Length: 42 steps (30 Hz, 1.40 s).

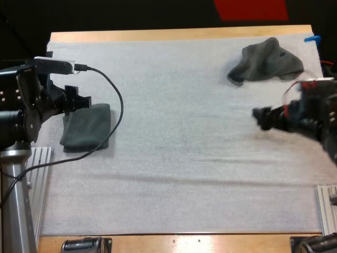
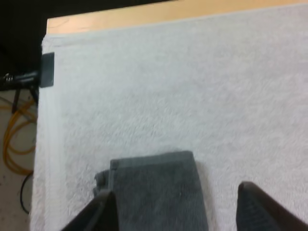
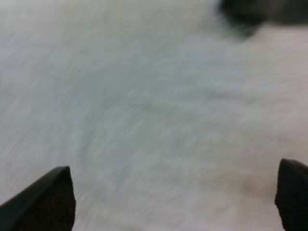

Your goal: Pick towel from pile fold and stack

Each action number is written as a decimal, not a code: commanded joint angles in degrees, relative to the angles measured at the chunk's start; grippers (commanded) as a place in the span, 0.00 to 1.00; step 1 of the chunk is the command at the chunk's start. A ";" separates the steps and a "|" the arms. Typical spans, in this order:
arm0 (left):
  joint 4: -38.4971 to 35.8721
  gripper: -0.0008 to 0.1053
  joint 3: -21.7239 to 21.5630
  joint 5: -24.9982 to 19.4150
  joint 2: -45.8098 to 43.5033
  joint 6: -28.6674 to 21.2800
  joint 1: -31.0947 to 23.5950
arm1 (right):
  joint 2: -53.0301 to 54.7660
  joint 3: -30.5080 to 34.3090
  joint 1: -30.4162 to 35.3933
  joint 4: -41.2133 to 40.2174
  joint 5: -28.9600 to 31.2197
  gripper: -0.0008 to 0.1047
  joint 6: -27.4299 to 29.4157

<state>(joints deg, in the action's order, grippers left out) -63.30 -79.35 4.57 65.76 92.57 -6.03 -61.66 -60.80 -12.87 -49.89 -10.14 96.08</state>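
Observation:
A folded dark grey-green towel [image 1: 87, 126] lies flat at the left of the white mat [image 1: 179, 158]. My left gripper [image 1: 79, 100] hovers at its far end. In the left wrist view its fingers stand apart, open [image 2: 176, 192], with the folded towel [image 2: 156, 192] below and between them, not pinched. A crumpled towel [image 1: 267, 62] of the same colour sits at the mat's far right. My right gripper [image 1: 260, 117] is over bare mat, nearer than that pile. It is open [image 3: 173, 178], with wide-set fingers and nothing between them; the crumpled towel [image 3: 262, 10] lies ahead.
The mat's left edge [image 2: 45, 144] runs close beside the folded towel, with floor and yellow cable [image 2: 14, 139] beyond. Metal rails [image 1: 37, 163] flank the table at the near left and near right [image 1: 326, 205]. Bare mat spans the middle between the two towels.

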 commanded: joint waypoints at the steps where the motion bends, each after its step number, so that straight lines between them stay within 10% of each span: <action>1: -0.23 0.49 -0.21 0.42 -1.04 0.38 0.31 | 0.54 -1.85 3.13 0.79 -0.80 0.78 1.93; 10: -0.24 0.49 -0.21 0.76 -5.76 0.38 1.76 | 3.34 -7.67 19.16 -4.97 -0.73 0.78 6.01; 19: -0.70 0.49 0.72 -0.03 -13.52 -0.54 10.10 | 14.16 -7.67 20.01 -9.42 3.91 0.78 9.81; 42: -2.93 0.49 23.91 -7.78 -60.92 -0.24 10.78 | 50.86 8.81 14.53 -9.45 3.00 0.78 9.15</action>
<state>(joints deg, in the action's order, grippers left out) -65.98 -55.54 -2.50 4.96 91.89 4.61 -11.23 -52.10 1.75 -59.51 -6.66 105.03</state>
